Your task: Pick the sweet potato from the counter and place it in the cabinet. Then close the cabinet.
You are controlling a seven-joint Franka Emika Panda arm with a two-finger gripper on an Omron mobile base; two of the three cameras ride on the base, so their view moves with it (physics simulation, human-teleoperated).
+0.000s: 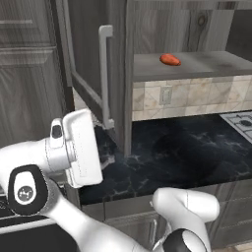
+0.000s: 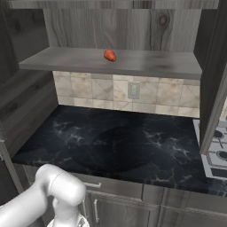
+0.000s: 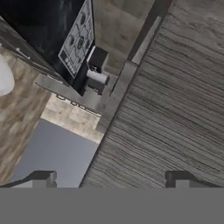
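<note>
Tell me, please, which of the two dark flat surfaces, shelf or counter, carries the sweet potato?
The grey cabinet shelf carries the sweet potato; the black marble counter lies below it.

orange sweet potato (image 1: 170,59) on open cabinet (image 1: 115,74) shelf

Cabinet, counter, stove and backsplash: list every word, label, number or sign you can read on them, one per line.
None: there is no readable text.
cabinet: bare wood grain.
wall plate on the backsplash: blank.
stove: no readable markings.
counter: white veins, no lettering.
</note>
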